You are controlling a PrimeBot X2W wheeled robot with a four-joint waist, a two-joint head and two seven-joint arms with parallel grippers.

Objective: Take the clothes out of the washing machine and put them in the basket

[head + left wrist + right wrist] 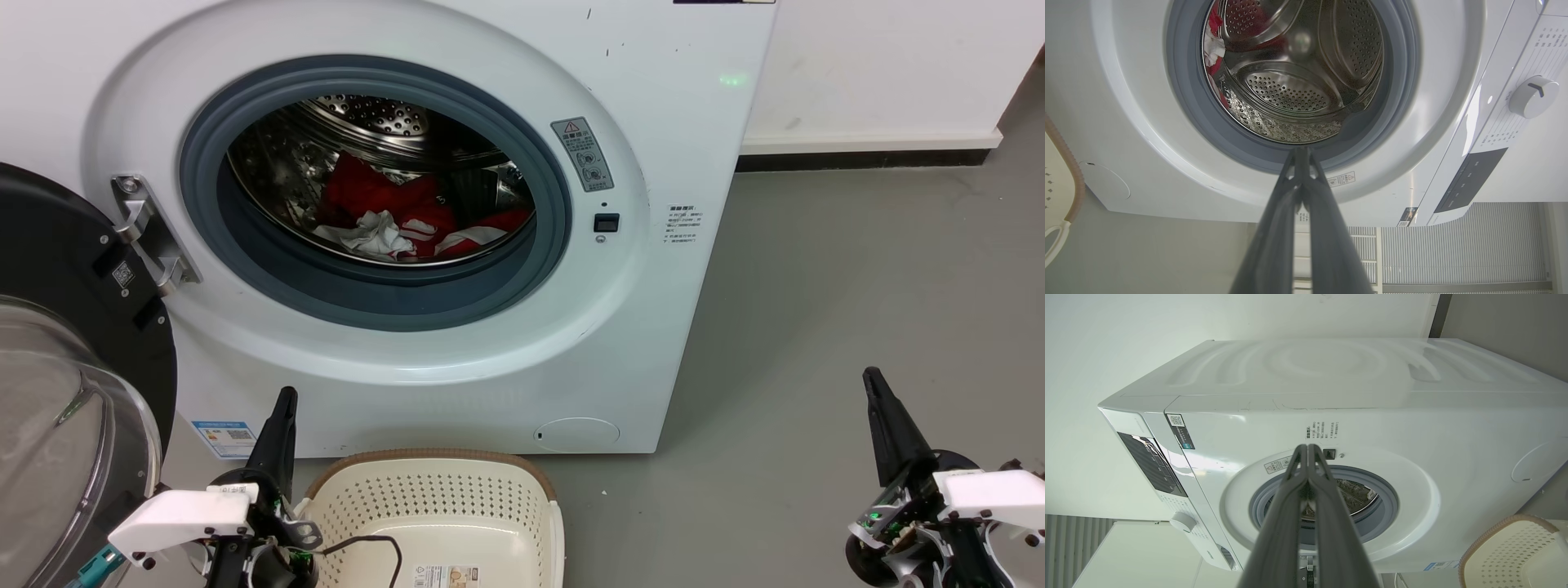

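The clothes lie heaped in the drum of the washing machine, toward 6 o'clock of its round opening. They are red fabric with white patches and rest on the perforated steel. The grey ring encircles the opening. The door stands swung open at 9 o'clock of the opening, carried on its hinge. The basket stands upright on the floor at 6 o'clock of the opening, near the front panel of the machine. Its perforated cream wall and brown rim face the machine, and a label sticker shows on its base. My left gripper is at 9 o'clock of the basket, just beside its rim. Its fingers are pressed together, clamp nothing, and point toward 12 o'clock at the machine front. My right gripper is at 3 o'clock of the basket, well apart from it and over bare floor. Its fingers are likewise closed against each other and grip nothing. In each wrist view the two dark fingers meet at their tips, aimed at the opening.
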